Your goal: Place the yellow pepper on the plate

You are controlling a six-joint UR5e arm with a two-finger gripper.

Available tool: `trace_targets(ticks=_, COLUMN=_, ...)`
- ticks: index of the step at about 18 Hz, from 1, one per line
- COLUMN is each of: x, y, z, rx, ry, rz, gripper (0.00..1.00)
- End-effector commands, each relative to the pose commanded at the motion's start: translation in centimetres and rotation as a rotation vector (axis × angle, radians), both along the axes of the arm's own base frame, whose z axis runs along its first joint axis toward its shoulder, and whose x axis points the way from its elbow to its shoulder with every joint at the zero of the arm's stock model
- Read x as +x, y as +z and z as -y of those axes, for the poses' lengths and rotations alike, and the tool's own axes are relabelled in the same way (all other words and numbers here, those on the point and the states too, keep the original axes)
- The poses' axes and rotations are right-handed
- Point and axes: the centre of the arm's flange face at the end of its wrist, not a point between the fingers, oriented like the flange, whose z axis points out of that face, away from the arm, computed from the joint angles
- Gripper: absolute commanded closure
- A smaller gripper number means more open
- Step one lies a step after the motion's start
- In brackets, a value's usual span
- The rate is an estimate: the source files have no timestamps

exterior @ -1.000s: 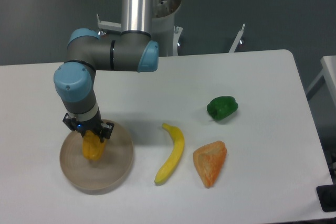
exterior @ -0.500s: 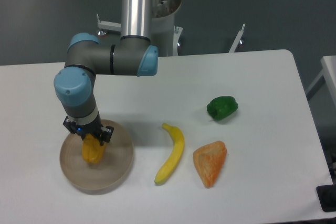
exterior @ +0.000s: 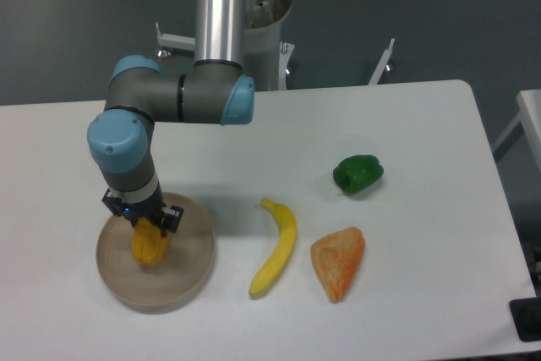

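Note:
The yellow pepper [exterior: 150, 245] is small and yellow-orange, and sits over the middle of the round beige plate [exterior: 190, 272] at the table's front left. My gripper [exterior: 144, 221] points straight down onto the pepper's top, and its fingers are closed around the upper part. The pepper's base looks to be at or just above the plate's surface; I cannot tell whether it touches. The arm's blue-capped wrist stands directly above.
A long yellow banana [exterior: 277, 247] lies right of the plate. An orange wedge-shaped piece [exterior: 338, 261] lies further right. A green pepper [exterior: 357, 173] sits behind them. The robot's base column [exterior: 221, 6] stands at the back.
The gripper and the yellow pepper have sunk a little lower over the plate. The elbow has shifted slightly. Nothing else has moved.

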Motion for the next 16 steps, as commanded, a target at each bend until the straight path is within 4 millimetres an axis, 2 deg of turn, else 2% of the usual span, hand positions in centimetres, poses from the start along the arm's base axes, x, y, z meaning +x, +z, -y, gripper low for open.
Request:
trace_targets(ticks=2, x=-0.4, y=0.7, z=0.0, rx=0.012, ry=0.005, rz=-0.004, gripper=0.0)
trace_targets(ticks=3, x=-0.9, y=2.0, z=0.0, rx=0.033, ry=0.002, rz=-0.012, gripper=0.0)
trace_targets(ticks=8, x=-10.0, y=7.0, z=1.3, rx=0.101, ry=-0.035, rz=-0.061, gripper=0.0)
trace_targets(ticks=12, x=-17.4, y=8.2, z=3.1, rx=0.096, ry=-0.119, rz=-0.129, gripper=0.0)
trace_targets(ticks=16, x=-23.3, y=8.0, z=4.8, rx=0.066, ry=-0.247, rz=-0.18, gripper=0.0)
